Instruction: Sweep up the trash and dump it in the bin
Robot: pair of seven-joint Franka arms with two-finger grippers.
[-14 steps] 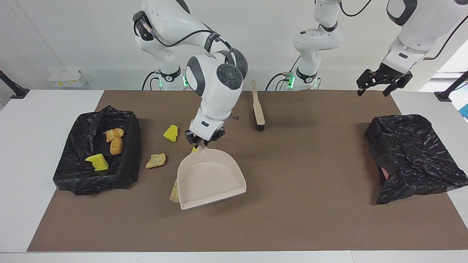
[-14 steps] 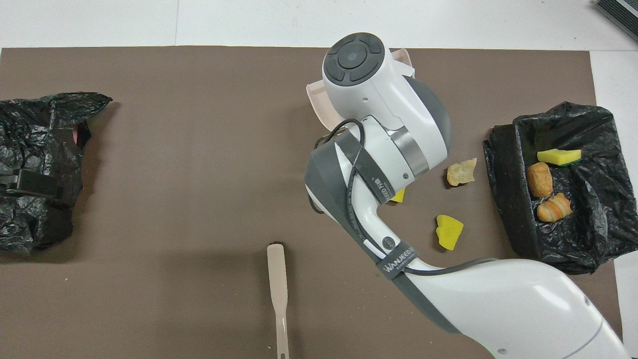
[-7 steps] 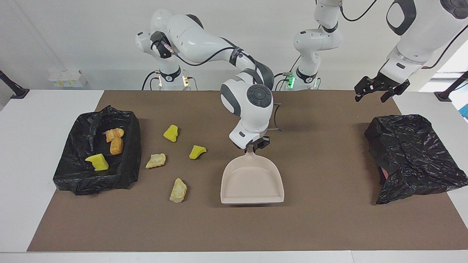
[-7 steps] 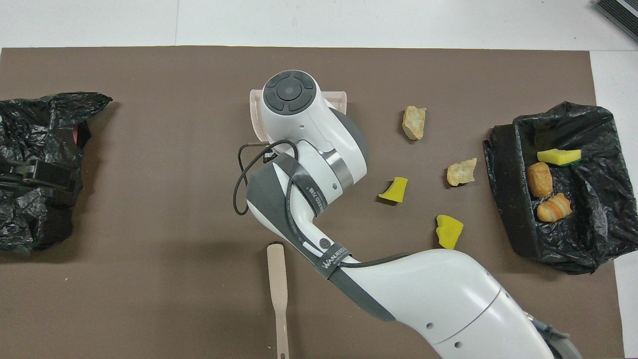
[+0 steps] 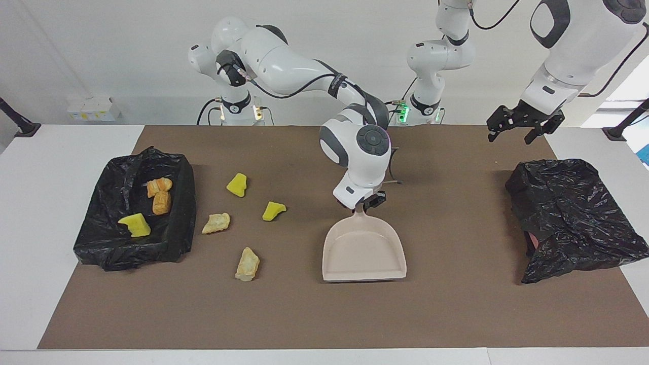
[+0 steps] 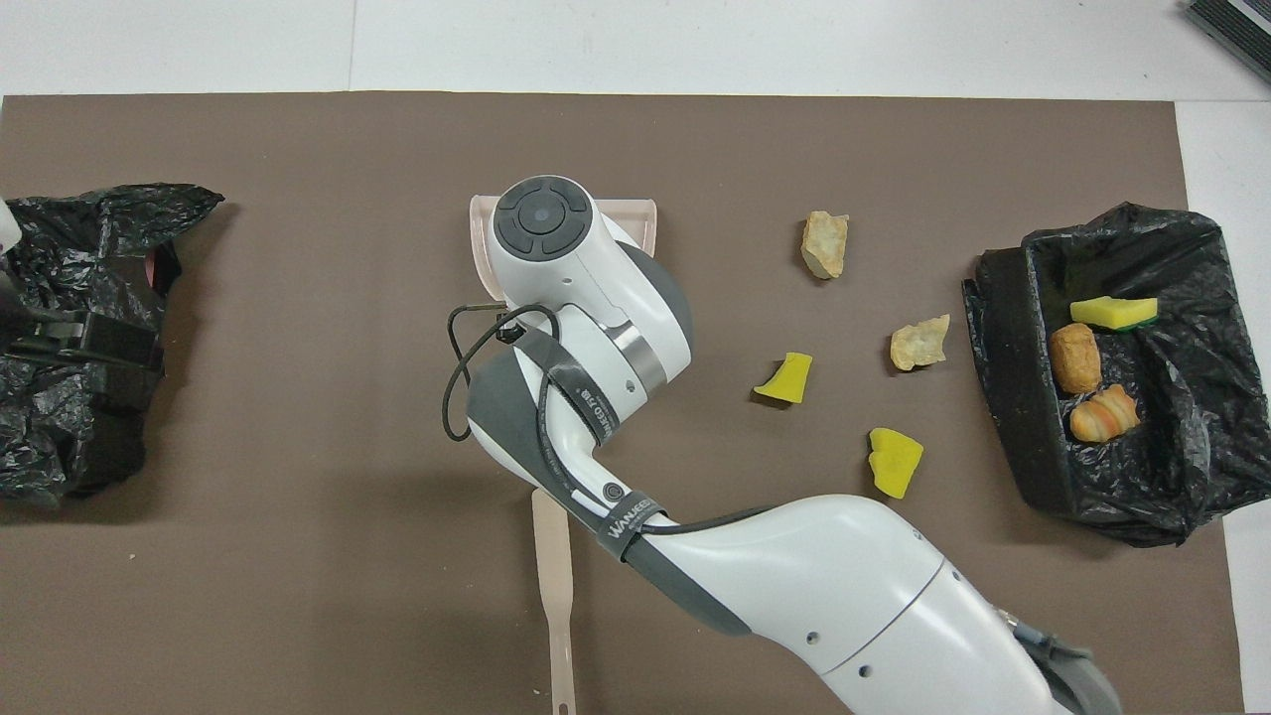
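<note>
I see the white table (image 5: 61,167) carrying a brown mat (image 5: 456,314). On the mat lie a beige dustpan (image 5: 364,253), four loose trash chunks (image 5: 247,264), a brush (image 6: 556,586) nearer the robots, and one black-lined bin (image 5: 134,210) at the right arm's end, another black bag-covered bin (image 5: 573,213) at the left arm's end.

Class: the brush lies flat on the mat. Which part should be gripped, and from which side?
Grip the brush by its slim handle, coming straight down from above with the fingers across its width. It lies flat, its length running toward the robots, so the long narrow sides are free.
</note>
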